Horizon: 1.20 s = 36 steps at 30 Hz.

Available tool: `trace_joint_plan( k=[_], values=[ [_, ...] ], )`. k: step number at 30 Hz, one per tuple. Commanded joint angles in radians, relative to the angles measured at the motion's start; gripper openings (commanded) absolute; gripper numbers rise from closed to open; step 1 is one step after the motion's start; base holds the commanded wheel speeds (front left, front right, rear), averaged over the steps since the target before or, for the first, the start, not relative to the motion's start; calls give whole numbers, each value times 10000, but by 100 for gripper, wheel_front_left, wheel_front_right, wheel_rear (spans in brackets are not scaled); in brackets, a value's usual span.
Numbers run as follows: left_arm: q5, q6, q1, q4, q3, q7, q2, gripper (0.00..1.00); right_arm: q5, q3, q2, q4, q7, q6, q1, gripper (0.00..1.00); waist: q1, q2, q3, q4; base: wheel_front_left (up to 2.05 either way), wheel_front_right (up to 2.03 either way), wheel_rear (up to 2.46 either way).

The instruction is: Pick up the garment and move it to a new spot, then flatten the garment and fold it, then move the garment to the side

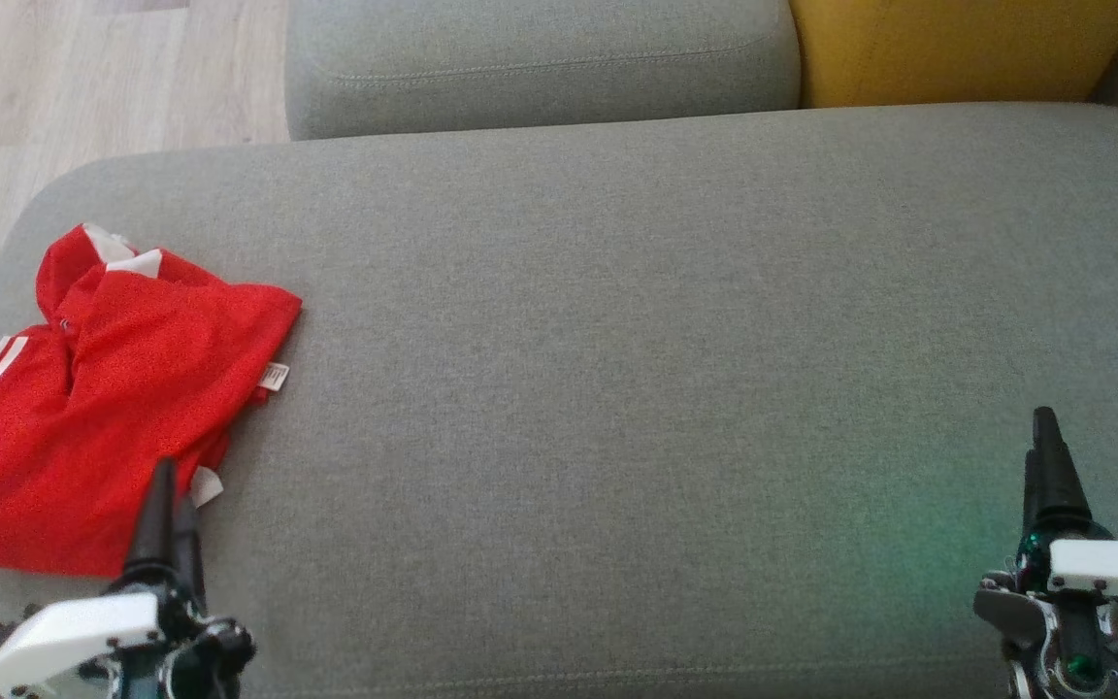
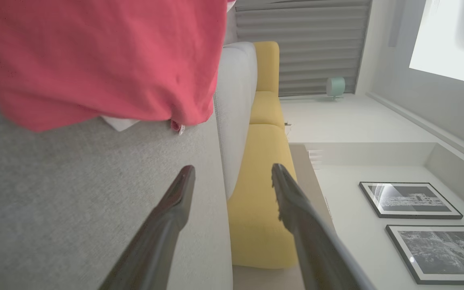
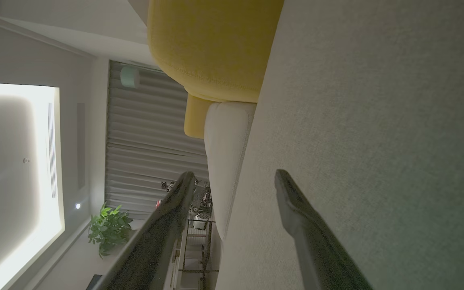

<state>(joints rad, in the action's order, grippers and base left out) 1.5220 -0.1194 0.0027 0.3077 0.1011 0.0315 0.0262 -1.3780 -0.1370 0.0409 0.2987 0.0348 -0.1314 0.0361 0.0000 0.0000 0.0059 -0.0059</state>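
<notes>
Red garment lies rumpled at the left end of the grey seat cushion. Your left gripper hovers at its near edge, fingers spread, empty. Right gripper is well apart, also spread. Pinch a bunched fold, not one layer.

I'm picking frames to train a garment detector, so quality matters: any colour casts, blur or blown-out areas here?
Head view: even light, red garment sharp; green cast on the grey cushion beside the right gripper. Left wrist view: the garment is close, soft, washed towards pink; the lit panel at upper right is blown out. Right wrist view: dim, lit panel at left blown out.
</notes>
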Motion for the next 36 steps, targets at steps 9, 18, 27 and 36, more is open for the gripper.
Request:
trace_joint_plan(
  k=[9,18,27,36],
  values=[
    [-982,-54,-721,-1148,432,-351,118,100,2483,76,46,-1217,-362,2,663,100,0,0,31,-2,0,0,0],
    [-2867,-59,-765,-1950,10,-615,131,100,4365,431,51,-1820,-628,3,710,100,0,0,54,-18,0,0,0],
    [-4731,284,-754,-2411,-703,-848,142,100,5984,730,55,-2017,-863,3,727,100,0,0,107,-67,0,0,0],
    [-7295,950,-824,-2685,-1603,-1111,154,100,7539,973,60,-2181,-1129,4,759,100,0,0,197,-126,0,0,0]
  ],
)
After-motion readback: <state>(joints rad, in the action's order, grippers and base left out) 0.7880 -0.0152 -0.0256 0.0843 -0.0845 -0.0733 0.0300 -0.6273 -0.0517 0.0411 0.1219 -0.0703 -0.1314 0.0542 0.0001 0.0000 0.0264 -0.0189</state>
